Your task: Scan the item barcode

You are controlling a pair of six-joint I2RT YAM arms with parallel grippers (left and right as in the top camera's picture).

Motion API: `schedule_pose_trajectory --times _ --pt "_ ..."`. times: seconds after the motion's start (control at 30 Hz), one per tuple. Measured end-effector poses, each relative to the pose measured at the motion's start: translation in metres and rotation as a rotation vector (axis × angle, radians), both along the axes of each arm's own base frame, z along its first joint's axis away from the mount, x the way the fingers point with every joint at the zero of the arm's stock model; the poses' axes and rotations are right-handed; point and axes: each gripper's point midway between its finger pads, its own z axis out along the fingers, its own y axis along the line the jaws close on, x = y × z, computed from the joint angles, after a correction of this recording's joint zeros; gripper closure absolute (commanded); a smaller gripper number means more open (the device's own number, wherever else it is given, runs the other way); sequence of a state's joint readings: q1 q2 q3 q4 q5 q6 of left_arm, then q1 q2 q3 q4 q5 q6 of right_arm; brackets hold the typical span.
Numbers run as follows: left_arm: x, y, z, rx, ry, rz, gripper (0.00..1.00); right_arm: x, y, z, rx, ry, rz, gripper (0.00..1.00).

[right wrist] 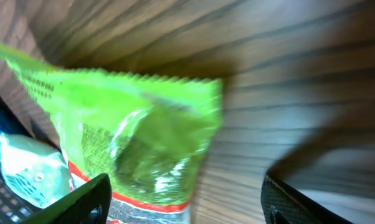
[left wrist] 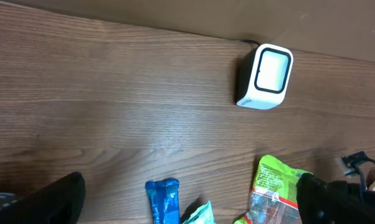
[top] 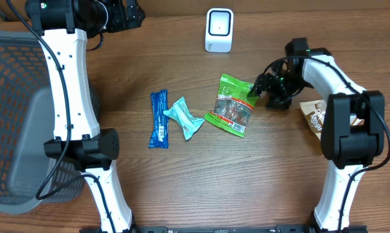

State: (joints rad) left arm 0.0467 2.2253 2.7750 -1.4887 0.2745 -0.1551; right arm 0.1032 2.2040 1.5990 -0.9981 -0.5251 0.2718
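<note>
Green film packet, the item closest to the right gripper, lies flat on the table at mid-scene. It is right of a teal wrapper and a blue bar, and nearer than the white scanner, which stands at the far edge.

Right gripper: released, with its fingers spread wide at the packet's far right corner. The packet's side edge shows in the gap between them, and nothing is pinched as far as the wrist view shows. Left gripper: likewise released, jaws wide, at the far left and holding nothing.

Handling, judged from appearance: the packet is probably light and soft, a glossy pouch with loose contents behind a clear window. It should sag and crumple rather than keep its shape, and the film may slip between smooth pads.

Suggested hold: the serrated end seam or the corner beside it, where the film is doubled and likely stiffest, clear of the printed panel. The barcode is on the upward face, at the near end. A corner hold would leave both faces free to turn toward the scanner.
</note>
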Motion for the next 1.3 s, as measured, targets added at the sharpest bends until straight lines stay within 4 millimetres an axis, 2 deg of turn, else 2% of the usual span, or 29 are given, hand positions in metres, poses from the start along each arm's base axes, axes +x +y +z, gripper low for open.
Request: schedule_pose_trajectory --times 0.1,0.17,0.2,0.23,0.27,0.3,0.47,0.6,0.73,0.77,0.8,0.83,0.87,0.97,1.0,1.03,1.07,1.1,1.2,1.3 --pt "0.000 0.000 0.000 0.000 0.000 0.000 0.00 0.006 0.030 0.000 0.017 -0.105 0.051 0.22" --pt "0.000 0.000 0.000 0.000 0.000 0.000 0.00 0.013 0.053 0.000 0.037 -0.192 0.078 0.28" --pt "0.000 0.000 0.000 0.000 0.000 0.000 0.00 0.015 0.064 -0.001 0.050 -0.231 0.094 0.44" --pt "0.000 0.000 0.000 0.000 0.000 0.000 0.00 0.014 0.075 -0.002 0.062 -0.255 0.112 0.74" --pt "0.000 0.000 0.000 0.000 0.000 0.000 0.00 0.014 0.080 -0.005 0.057 -0.272 0.119 0.88" --pt "0.000 0.000 0.000 0.000 0.000 0.000 0.00 0.010 0.084 -0.009 0.063 -0.272 0.129 0.96" --pt "0.000 0.000 0.000 0.000 0.000 0.000 0.00 0.006 0.086 -0.012 0.085 -0.259 0.128 0.96" --pt "0.000 0.000 0.000 0.000 0.000 0.000 0.00 0.000 0.077 -0.011 0.108 -0.204 0.114 0.96" --pt "0.000 0.000 0.000 0.000 0.000 0.000 0.00 -0.015 0.046 -0.005 0.081 -0.058 0.049 0.96" --pt "0.000 0.000 0.000 0.000 0.000 0.000 0.00 -0.023 0.025 0.002 0.047 0.025 -0.003 0.96" --pt "0.000 0.000 0.000 0.000 0.000 0.000 0.00 -0.024 0.016 0.006 0.033 0.052 -0.029 0.96" --pt "0.000 0.000 0.000 0.000 0.000 0.000 0.00 -0.025 0.002 0.015 0.009 0.092 -0.071 0.96" --pt "0.000 0.000 0.000 0.000 -0.001 0.000 0.00 -0.024 -0.005 0.022 -0.001 0.101 -0.090 0.96" --pt "0.000 0.000 0.000 0.000 0.000 0.000 0.00 -0.016 -0.025 0.060 -0.039 0.073 -0.151 0.96" --pt "0.000 0.000 0.000 0.000 0.000 0.000 0.00 -0.013 -0.029 0.075 -0.057 0.045 -0.164 0.96" --pt "0.000 0.000 0.000 0.000 0.000 0.000 0.00 -0.008 -0.033 0.101 -0.083 -0.015 -0.187 0.96" --pt "0.000 0.000 0.000 0.000 0.000 0.000 0.00 -0.006 -0.036 0.125 -0.098 -0.068 -0.207 0.96" --pt "0.000 0.000 0.000 0.000 0.000 0.000 0.00 -0.005 -0.038 0.136 -0.106 -0.096 -0.215 0.96" --pt "0.000 0.000 0.000 0.000 0.000 0.000 0.00 -0.006 -0.043 0.193 -0.113 -0.215 -0.249 0.96" --pt "0.000 0.000 0.000 0.000 0.000 0.000 0.00 -0.009 -0.036 0.232 -0.049 -0.285 -0.258 0.96"
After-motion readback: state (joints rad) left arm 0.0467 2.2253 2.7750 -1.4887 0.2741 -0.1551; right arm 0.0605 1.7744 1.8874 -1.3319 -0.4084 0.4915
